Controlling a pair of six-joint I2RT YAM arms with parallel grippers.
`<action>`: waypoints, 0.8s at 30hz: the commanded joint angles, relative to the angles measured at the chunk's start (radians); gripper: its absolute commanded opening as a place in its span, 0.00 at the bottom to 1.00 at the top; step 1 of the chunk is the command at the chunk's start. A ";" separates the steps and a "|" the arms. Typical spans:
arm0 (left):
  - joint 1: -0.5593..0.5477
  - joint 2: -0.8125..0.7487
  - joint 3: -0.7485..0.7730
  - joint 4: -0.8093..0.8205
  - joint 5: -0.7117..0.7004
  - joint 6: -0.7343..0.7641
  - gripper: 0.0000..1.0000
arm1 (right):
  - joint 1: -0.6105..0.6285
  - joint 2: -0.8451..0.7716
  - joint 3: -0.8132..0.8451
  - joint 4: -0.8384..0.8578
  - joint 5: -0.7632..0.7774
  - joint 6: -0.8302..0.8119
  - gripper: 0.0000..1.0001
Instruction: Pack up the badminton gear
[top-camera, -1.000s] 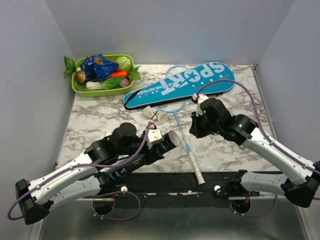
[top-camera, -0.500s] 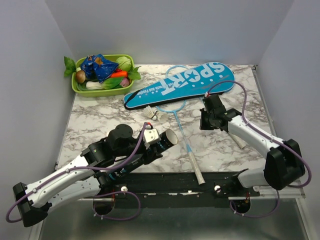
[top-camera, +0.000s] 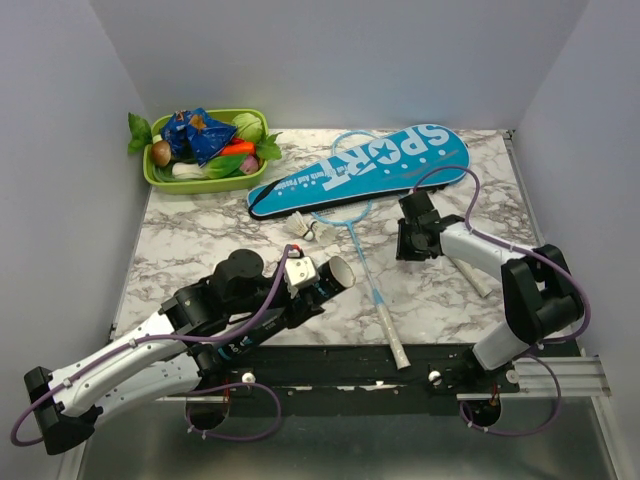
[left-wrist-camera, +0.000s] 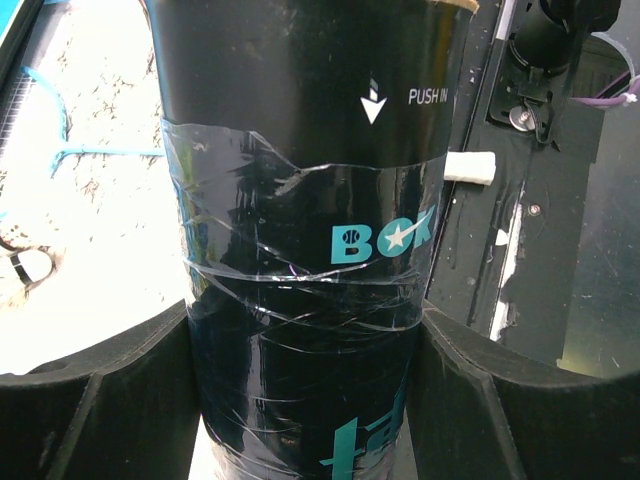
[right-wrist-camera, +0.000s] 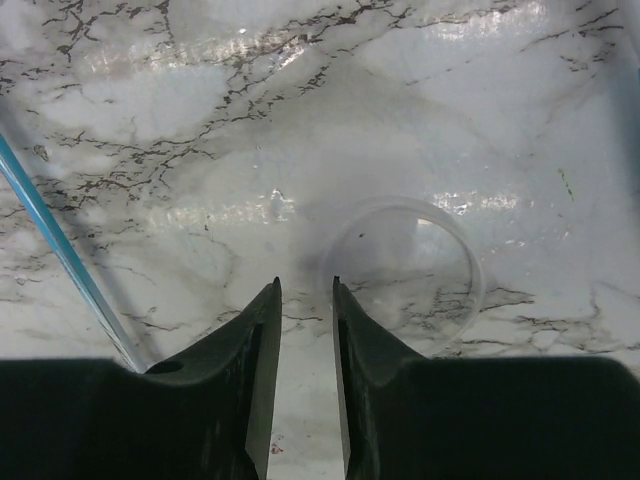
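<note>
One glossy dark tube (left-wrist-camera: 300, 200), tape-wrapped

Enclosure: marble table (top-camera: 190, 245), 3 walls (top-camera: 330, 60).
Pale walls stand left, behind and right of the table; a black rail (top-camera: 330, 366) lines its near edge.

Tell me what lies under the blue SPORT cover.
The heads of two light-blue rackets: one's rim shows past the near edge of the cover, the other's past the far edge, and the shafts run out in front. The rest of each head, and anything else beneath, is covered.

Your table (top-camera: 190, 250) is glossy marble-look, and that dark tube (left-wrist-camera: 300, 180) is shiny plastic wrapped in wrinkly clear tape (left-wrist-camera: 300, 290).
</note>
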 joint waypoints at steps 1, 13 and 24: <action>-0.006 -0.011 -0.003 0.010 -0.027 -0.023 0.00 | -0.004 -0.020 -0.008 0.037 0.011 0.005 0.41; -0.006 0.002 0.001 0.012 -0.064 -0.032 0.00 | 0.011 -0.144 0.085 0.095 -0.311 0.041 0.54; -0.006 0.001 0.004 0.007 -0.087 -0.033 0.00 | 0.160 -0.013 0.110 0.373 -0.310 0.402 0.65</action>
